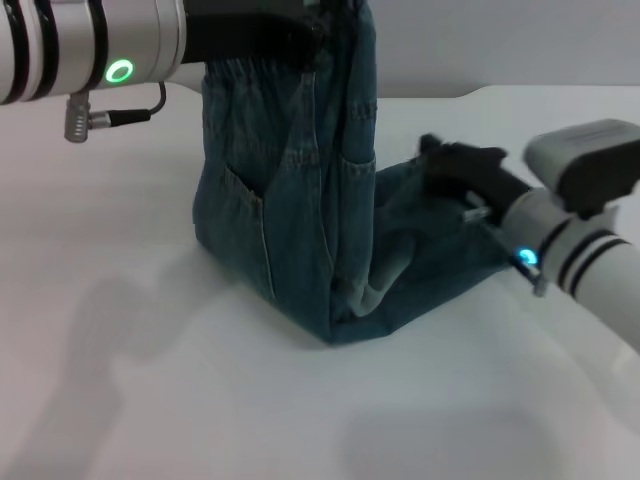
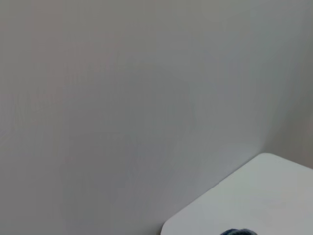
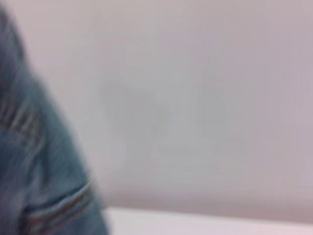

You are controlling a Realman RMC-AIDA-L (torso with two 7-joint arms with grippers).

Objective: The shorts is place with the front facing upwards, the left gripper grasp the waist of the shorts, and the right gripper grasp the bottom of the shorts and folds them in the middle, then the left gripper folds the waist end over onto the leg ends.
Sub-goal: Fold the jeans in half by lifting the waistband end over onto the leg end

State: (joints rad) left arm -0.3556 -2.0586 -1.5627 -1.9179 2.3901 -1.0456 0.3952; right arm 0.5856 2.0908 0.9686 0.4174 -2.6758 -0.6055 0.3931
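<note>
The blue denim shorts [image 1: 300, 220] hang in a tall drape from my left gripper [image 1: 290, 40], which is shut on the gathered waist [image 1: 250, 70] at the top of the head view. Their lower part lies folded on the white table [image 1: 150, 400], with the fold edge nearest the camera. My right gripper [image 1: 445, 160] sits at the right on the flat denim near the bottom of the shorts; its grip is hidden. The right wrist view shows blurred shorts [image 3: 34, 171] close up. A sliver of the shorts [image 2: 237, 232] shows in the left wrist view.
The white table stretches in front and to the left of the shorts. Its far edge [image 1: 450, 95] meets a plain grey wall [image 2: 122, 98]. A rounded table corner [image 2: 254, 196] shows in the left wrist view.
</note>
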